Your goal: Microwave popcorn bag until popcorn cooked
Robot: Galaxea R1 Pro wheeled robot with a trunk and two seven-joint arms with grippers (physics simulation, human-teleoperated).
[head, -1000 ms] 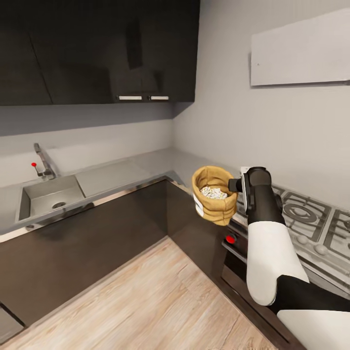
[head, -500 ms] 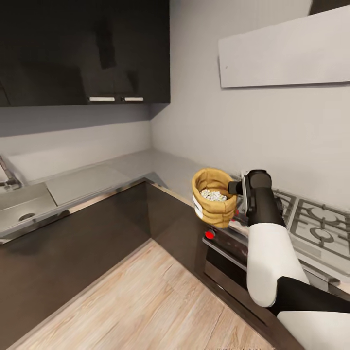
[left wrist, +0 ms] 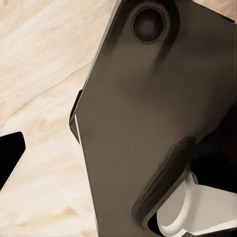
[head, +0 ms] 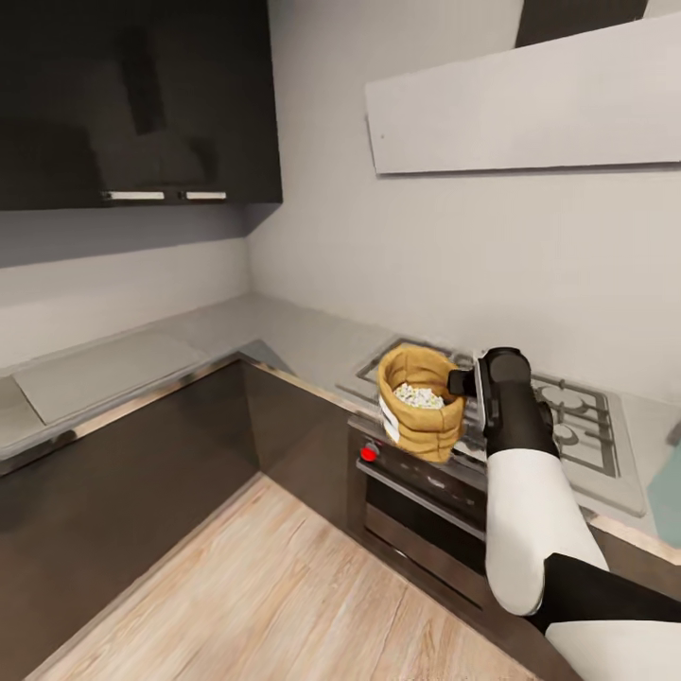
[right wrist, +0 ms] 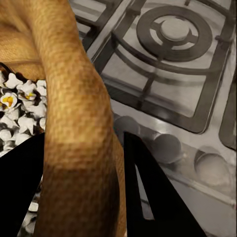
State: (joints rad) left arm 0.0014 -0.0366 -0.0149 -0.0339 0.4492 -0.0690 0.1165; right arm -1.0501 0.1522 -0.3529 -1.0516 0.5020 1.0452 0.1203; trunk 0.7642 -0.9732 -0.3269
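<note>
Carrying the popcorn bag (head: 418, 402) upright by its rolled rim, the right gripper (head: 461, 382) holds the sack in the air in front of the steel oven (head: 430, 515), level with the near edge of the gas hob (head: 558, 416). Seen from the right wrist, the two dark fingers (right wrist: 148, 192) stand on either side of the bag's burlap wall (right wrist: 81, 148), one inside the mouth and one outside, clamped on the rim; that pinch keeps the opening facing up, which is likely why the pale popcorn (head: 417, 395) sits level inside and none has spilled. The white label shows on the side of the sack facing the corner of the room. The bag is clear of the light grey countertop (head: 284, 331), which runs from the corner towards the hob, so the pick-up looks complete and the job now appears to be transport. A sliver of pale mint at the far right edge of the head view may be the microwave (head: 665, 482), too little of it in shot to be sure. The left wrist camera looks down at wooden floor (left wrist: 39, 89) past dark parts of the robot's body; whether the left gripper is parted or closed cannot be told.
</note>
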